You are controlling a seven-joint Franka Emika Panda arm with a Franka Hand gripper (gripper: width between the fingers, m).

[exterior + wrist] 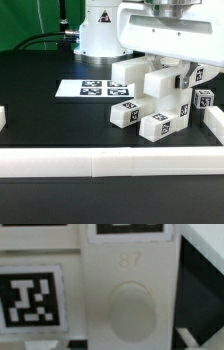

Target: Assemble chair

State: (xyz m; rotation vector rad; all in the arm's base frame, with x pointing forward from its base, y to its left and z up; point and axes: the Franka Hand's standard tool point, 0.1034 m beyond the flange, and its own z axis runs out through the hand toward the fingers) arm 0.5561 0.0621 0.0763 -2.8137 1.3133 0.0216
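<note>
Chair pieces [160, 95] are clustered near the table's [50, 125] walled corner, likely for joining; the gripper [188, 78] grips one.

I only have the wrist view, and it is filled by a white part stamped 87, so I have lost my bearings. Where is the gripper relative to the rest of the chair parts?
Observer: The gripper sits at the stacked cluster of chair parts, on its side toward the exterior view's right.
Operator: Any other pieces near it?
Observer: Yes, a small tagged block lies on the black table at the cluster's side toward the exterior view's left.
Operator: What is beyond that block?
Observer: The marker board lies flat on the table, farther back, toward the robot's base.
</note>
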